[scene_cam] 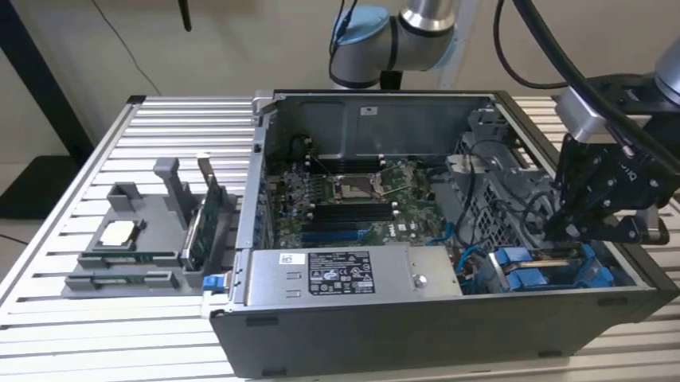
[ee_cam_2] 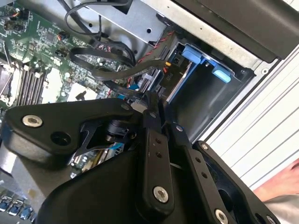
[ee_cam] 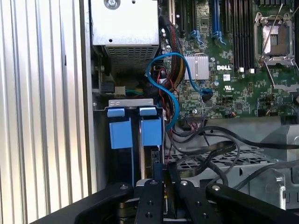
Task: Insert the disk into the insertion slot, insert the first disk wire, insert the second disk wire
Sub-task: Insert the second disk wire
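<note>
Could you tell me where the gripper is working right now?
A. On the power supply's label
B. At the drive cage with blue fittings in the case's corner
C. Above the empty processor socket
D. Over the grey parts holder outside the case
B: in the exterior view the gripper hangs at the insertion slot with its blue fittings, at the exterior view's right, away from the processor socket and the parts holder.

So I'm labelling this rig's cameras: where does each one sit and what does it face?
Exterior view: off the arm, above the open computer case; the arm and gripper show.
First wrist view: on the arm, facing the insertion slot and motherboard; gripper in front.
Second wrist view: on the arm, facing the gripper at the slot.
All share the slot's blue fittings.
</note>
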